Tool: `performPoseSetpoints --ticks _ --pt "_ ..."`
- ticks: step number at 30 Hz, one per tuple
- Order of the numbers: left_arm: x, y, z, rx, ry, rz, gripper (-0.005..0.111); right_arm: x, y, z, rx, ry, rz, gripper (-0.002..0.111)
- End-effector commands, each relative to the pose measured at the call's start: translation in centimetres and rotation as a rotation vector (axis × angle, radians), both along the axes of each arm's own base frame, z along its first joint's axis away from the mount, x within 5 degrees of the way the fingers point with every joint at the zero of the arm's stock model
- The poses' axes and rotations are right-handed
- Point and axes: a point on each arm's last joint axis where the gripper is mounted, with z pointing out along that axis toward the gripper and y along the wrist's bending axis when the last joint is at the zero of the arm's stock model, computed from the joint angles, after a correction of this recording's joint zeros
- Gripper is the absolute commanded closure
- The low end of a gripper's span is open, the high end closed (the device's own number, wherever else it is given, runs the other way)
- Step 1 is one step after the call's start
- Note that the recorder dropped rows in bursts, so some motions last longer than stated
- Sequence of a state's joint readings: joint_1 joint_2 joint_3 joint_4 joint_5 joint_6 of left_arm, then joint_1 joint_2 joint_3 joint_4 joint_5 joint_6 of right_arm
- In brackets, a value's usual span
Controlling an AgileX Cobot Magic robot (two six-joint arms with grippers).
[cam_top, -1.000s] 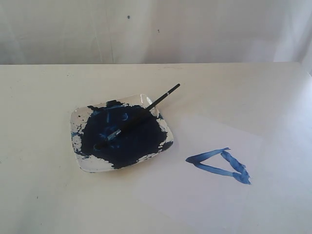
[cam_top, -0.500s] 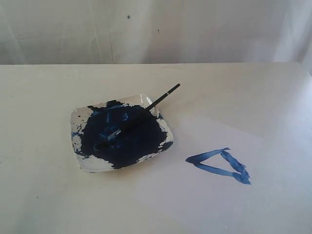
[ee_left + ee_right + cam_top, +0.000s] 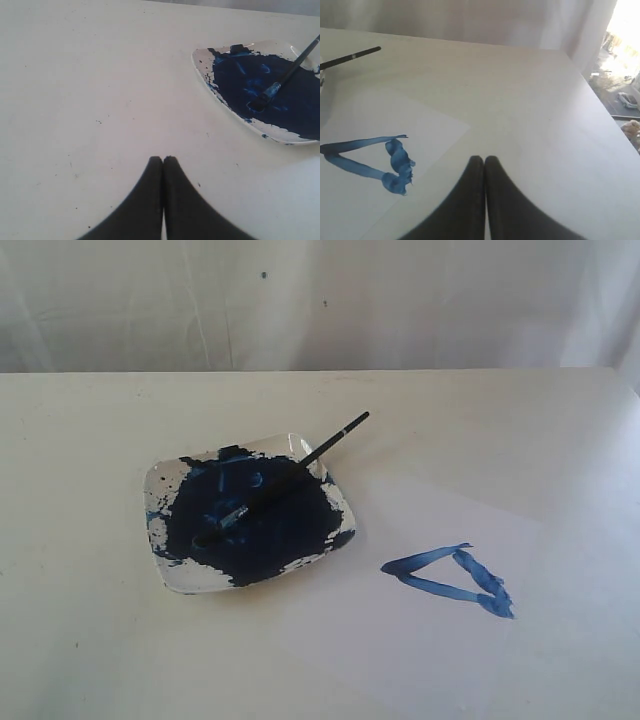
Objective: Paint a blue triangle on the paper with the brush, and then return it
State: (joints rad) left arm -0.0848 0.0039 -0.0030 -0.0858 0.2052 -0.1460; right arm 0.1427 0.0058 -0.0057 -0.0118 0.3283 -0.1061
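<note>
The blue triangle (image 3: pixel 450 578) is painted on the white paper (image 3: pixel 420 640) at the right of the table; it also shows in the right wrist view (image 3: pixel 370 162) on the paper (image 3: pixel 350 200). The black brush (image 3: pixel 285 480) lies in the dish (image 3: pixel 175 575), tip in the dark navy paint, handle sticking out over the far rim. The left wrist view shows the brush (image 3: pixel 285 80) in the dish (image 3: pixel 202 65). My left gripper (image 3: pixel 163 159) is shut and empty, off to the dish's side. My right gripper (image 3: pixel 484 159) is shut and empty, beside the paper's corner. Neither gripper shows in the exterior view.
A white curtain (image 3: pixel 320 300) hangs behind the table. The table's right edge (image 3: pixel 615 135) runs close to my right gripper, with a bright window beyond. The brush handle's end (image 3: pixel 360 54) reaches past the dish toward the paper.
</note>
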Motion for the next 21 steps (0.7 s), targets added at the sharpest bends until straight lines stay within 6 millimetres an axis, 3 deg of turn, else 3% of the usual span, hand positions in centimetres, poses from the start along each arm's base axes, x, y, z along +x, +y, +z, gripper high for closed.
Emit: performPoseSetpoints --ticks 1,6,10,14,21 --pt "-0.01 -0.02 -0.05 -0.016 -0.002 0.004 0.107 0.03 -0.31 -0.09 0.043 -0.003 -0.071 0.108" --pt "-0.01 -0.02 -0.05 -0.016 -0.002 0.004 0.107 0.03 -0.36 -0.09 0.062 -0.001 -0.084 0.108" --pt "-0.01 -0.02 -0.05 -0.016 -0.002 0.004 0.107 0.0 -0.12 -0.12 0.177 0.018 -0.069 0.108" --pt "-0.01 -0.02 -0.05 -0.016 -0.002 0.004 0.107 -0.09 0.4 -0.12 0.178 0.027 0.03 0.108" --pt "-0.01 -0.02 -0.05 -0.016 -0.002 0.004 0.107 -0.12 0.55 -0.12 0.177 0.029 0.058 0.108"
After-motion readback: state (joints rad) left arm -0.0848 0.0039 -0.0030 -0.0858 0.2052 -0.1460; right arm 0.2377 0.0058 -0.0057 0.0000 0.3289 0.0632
